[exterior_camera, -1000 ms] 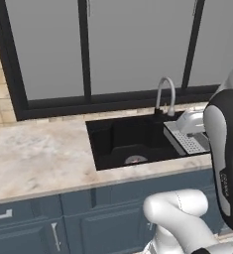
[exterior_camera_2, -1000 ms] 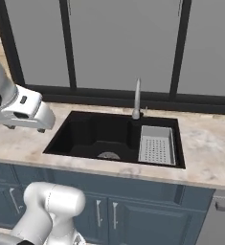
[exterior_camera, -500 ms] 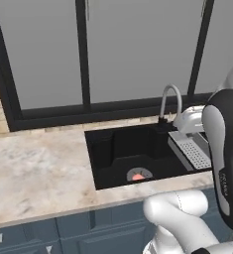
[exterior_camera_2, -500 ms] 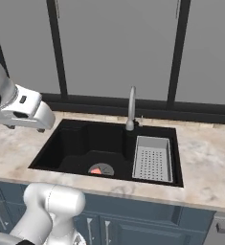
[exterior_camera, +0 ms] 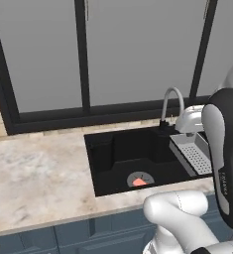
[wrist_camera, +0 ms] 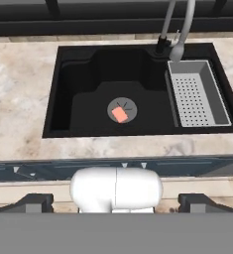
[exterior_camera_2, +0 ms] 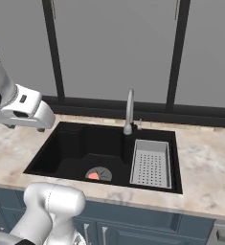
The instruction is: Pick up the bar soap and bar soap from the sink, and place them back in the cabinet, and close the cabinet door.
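Black sink [wrist_camera: 83, 106] well below the hand, one bar soap [wrist_camera: 120, 114] lying on its round drain [wrist_camera: 130, 104], grey draining tray [wrist_camera: 197, 94] beside, marbled table [wrist_camera: 19, 99] around, hand's opening impossible to tell, perhaps wide.

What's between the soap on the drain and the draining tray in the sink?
Nothing: in the hand view, bare black basin floor separates the bar soap on the drain from the draining tray in the sink.

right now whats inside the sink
One bar soap lies on the round drain of the sink, the draining tray beside it. No second bar in sight.
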